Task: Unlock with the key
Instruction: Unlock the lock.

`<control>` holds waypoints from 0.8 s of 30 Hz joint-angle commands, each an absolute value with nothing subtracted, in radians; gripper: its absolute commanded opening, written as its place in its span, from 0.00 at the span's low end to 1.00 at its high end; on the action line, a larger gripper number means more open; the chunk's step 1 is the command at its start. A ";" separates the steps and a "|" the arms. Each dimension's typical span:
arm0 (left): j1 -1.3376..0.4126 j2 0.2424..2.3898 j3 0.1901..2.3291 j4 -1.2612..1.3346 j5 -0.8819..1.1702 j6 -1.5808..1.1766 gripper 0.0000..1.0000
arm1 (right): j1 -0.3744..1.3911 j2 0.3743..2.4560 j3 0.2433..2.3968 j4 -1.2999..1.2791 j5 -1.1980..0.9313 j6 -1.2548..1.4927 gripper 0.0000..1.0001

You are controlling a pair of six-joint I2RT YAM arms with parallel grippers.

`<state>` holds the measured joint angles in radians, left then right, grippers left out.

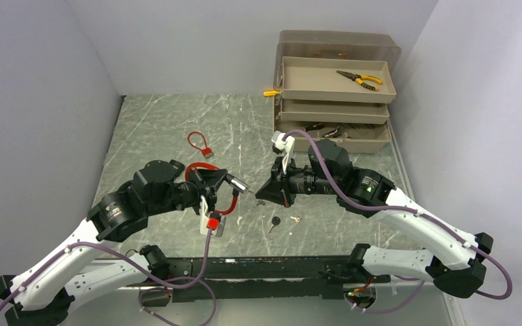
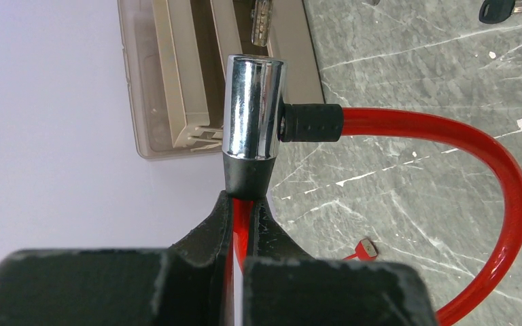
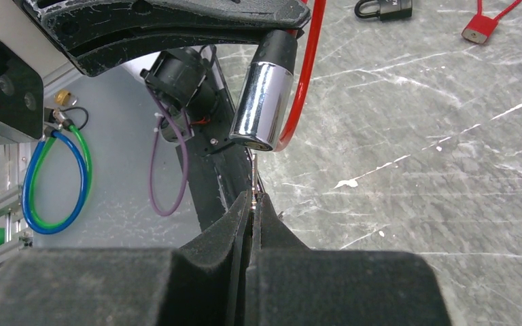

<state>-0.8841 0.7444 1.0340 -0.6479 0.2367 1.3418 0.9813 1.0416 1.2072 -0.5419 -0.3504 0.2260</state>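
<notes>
R arm [image 1: 380, 197] raised, key [image 3: 253, 178] at lock [image 3: 262, 102]

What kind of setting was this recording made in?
Most likely a lab test cell, not a home or workshop: plain pale walls box in a marble-patterned tabletop, with stacked tan tool trays at the back and a small red cable lock lying out.

- I'm seeing lock barrel [image 2: 253, 109]: shiny chrome, blk base.
- Cable [image 2: 489, 146]: bright red, blk sleeve at barrel end.
- Key [image 3: 253, 173]: thin silver sliver.
- L gripper [image 2: 245, 207], R gripper [image 3: 253, 207]: both matte blk.
- Table [image 1: 170, 122]: grey-green marble, white veins.
- Trays [image 1: 333, 87]: tan; pliers [image 1: 359, 79] w/ yellow grips.
- Small padlock [image 1: 207, 152]: red.
</notes>
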 commanded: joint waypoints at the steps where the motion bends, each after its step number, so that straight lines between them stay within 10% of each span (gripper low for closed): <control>1: -0.881 0.744 1.048 -0.563 0.238 1.344 0.00 | 0.980 1.040 1.254 -0.523 -0.367 0.217 0.00; 24: -0.882 0.733 1.055 -0.574 0.270 1.346 0.00 | 0.977 1.072 1.261 -0.505 -0.330 0.193 0.00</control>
<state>-0.8803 0.7494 1.0340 -0.6483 0.2371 1.3426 0.9813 1.0698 1.2186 -0.5423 -0.3492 0.2085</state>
